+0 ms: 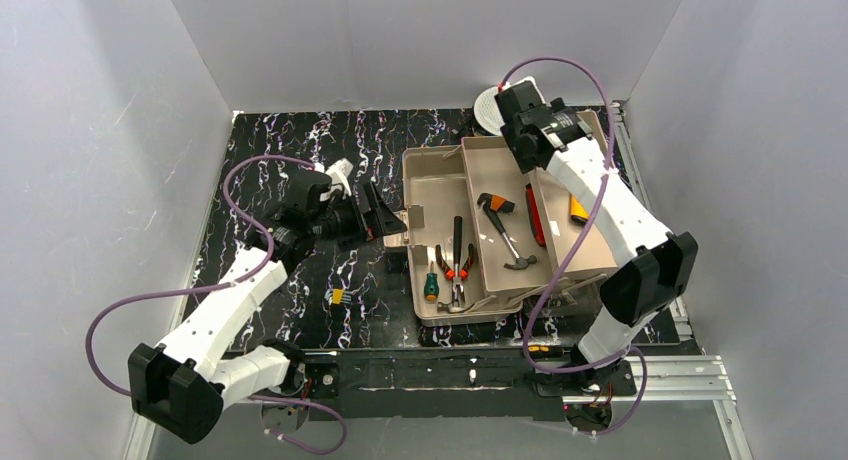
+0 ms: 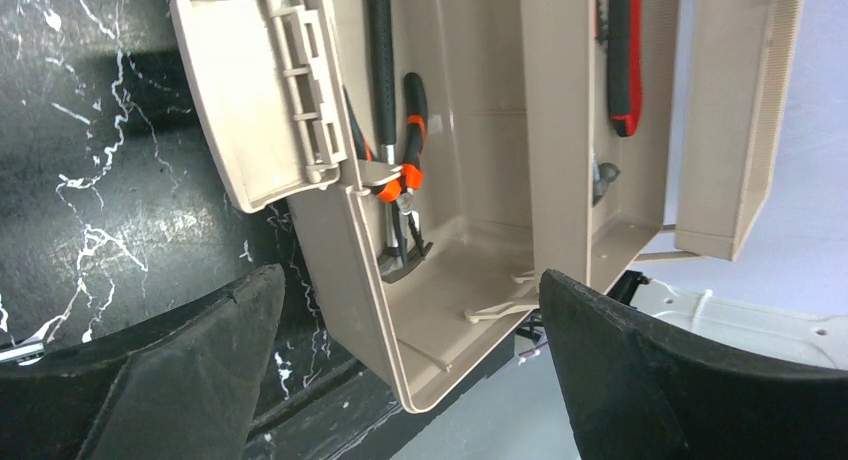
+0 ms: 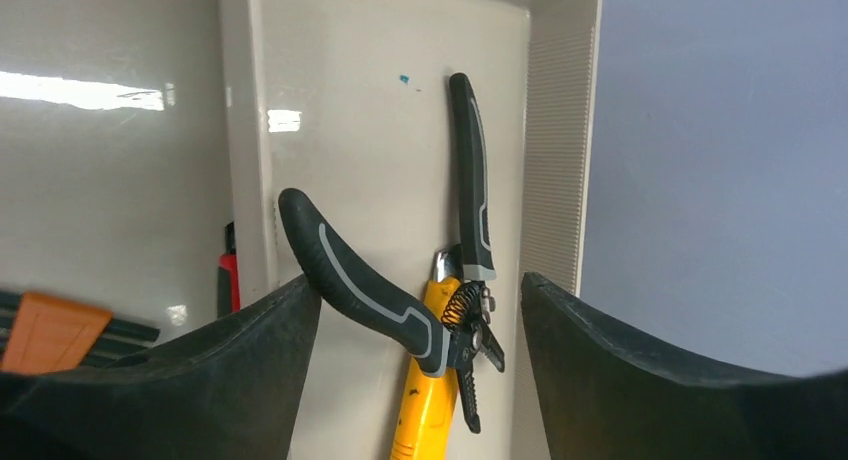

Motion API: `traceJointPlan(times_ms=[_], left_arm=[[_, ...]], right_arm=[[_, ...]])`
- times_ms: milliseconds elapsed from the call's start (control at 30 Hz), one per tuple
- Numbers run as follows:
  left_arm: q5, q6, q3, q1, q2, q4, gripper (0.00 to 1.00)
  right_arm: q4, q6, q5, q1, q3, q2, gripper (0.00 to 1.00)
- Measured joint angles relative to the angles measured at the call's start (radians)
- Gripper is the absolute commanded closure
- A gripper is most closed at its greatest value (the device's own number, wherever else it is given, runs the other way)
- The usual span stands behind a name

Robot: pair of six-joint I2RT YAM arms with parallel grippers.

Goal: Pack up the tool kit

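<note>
The beige tool kit box (image 1: 412,242) lies open at the table's middle with its tray (image 1: 497,172) swung out to the right. The hammer (image 1: 506,244) rests in the tray. Red pliers (image 1: 456,268) and the green screwdriver (image 1: 431,284) lie in the box's bottom. My left gripper (image 1: 385,222) stands open at the box's left wall by the latch flap (image 2: 262,90), nothing between its fingers. My right gripper (image 3: 418,280) hangs open above black-handled pliers (image 3: 400,300), which lie across a yellow tool (image 3: 425,415) in the far-right tray.
A round white spool (image 1: 488,106) sits behind the box at the back. A small yellow-and-black piece (image 1: 337,296) lies on the black marbled table (image 1: 290,140) left of the box. A red-and-black handle (image 1: 534,216) rests beside the hammer. White walls enclose the table.
</note>
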Motion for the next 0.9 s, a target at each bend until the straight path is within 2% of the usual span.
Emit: traceJointPlan(times_ms=[167, 233, 367, 467, 633, 767, 900], left_arm=[[-0.023, 0.0, -0.026, -0.037, 0.047, -0.006, 0.0], [-0.051, 0.0, -0.035, -0.071, 0.067, -0.013, 0.04], [-0.131, 0.0, -0.06, -0.164, 0.095, -0.035, 0.07], [-0.181, -0.003, -0.079, -0.221, 0.096, -0.048, 0.09], [-0.232, -0.006, -0.089, -0.251, 0.086, -0.05, 0.12], [-0.251, -0.007, -0.097, -0.252, 0.073, -0.043, 0.13], [-0.252, -0.007, -0.106, -0.252, 0.074, -0.043, 0.15]], right_arm=[[0.013, 0.025, -0.125, -0.009, -0.016, -0.102, 0.16], [0.029, 0.034, -0.169, -0.011, -0.045, -0.183, 0.17], [0.072, 0.066, -0.238, -0.032, -0.109, -0.374, 0.22], [0.078, 0.098, -0.278, -0.071, -0.134, -0.456, 0.25], [0.068, 0.123, -0.333, -0.106, -0.178, -0.455, 0.27], [0.06, 0.13, -0.365, -0.113, -0.199, -0.379, 0.27], [0.06, 0.13, -0.362, -0.137, -0.2, -0.298, 0.3]])
